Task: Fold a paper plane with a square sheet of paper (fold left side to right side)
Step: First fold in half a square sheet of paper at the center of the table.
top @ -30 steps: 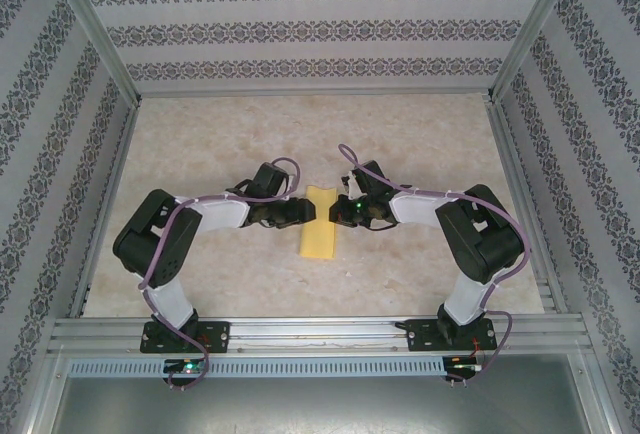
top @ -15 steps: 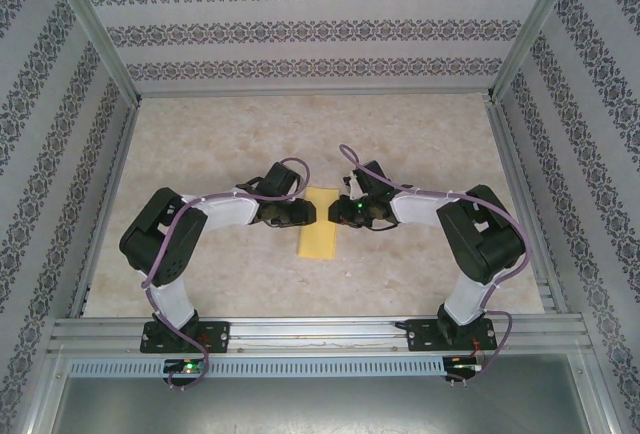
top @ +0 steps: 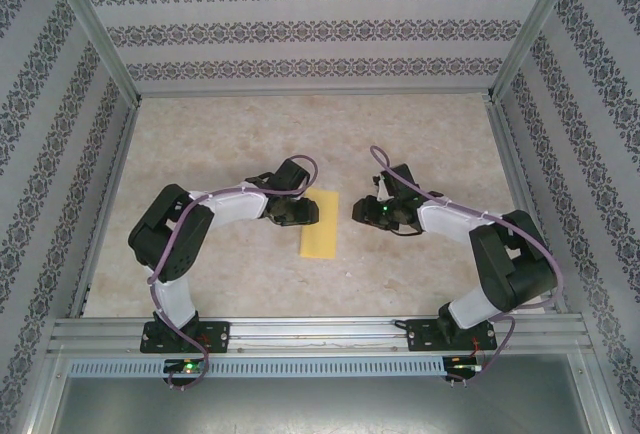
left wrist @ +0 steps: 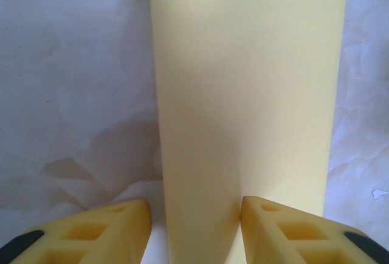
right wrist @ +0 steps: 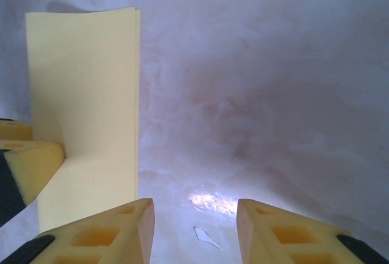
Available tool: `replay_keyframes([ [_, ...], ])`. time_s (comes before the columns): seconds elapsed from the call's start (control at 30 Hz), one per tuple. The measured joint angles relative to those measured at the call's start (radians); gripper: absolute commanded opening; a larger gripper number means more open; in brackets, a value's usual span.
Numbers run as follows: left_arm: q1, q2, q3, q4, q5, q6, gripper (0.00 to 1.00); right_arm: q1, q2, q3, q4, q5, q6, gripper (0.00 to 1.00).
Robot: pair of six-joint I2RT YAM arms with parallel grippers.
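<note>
Both pairs of jaws stand partly apart, closed on nothing. At centre frame in the overhead view, the left gripper [top: 306, 212] sits over the upper left edge of the square sheet of paper [top: 320, 234]. The sheet is a narrow yellow folded strip, flat on the marbled table [top: 420, 134]. The left wrist view shows its yellow fingers [left wrist: 109, 233] straddling the strip's near end. The right gripper [top: 360, 211] hovers just right of the paper, apart from it.
</note>
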State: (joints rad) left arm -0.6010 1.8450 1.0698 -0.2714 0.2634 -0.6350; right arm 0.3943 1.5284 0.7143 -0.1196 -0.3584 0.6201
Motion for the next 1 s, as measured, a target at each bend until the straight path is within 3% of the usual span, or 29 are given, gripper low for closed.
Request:
replay_keyframes([
  [1.0, -0.014, 0.025, 0.049, -0.066, -0.036, 0.012, 0.45, 0.0, -0.001, -0.003, -0.011, 0.002, -0.019, 0.4],
])
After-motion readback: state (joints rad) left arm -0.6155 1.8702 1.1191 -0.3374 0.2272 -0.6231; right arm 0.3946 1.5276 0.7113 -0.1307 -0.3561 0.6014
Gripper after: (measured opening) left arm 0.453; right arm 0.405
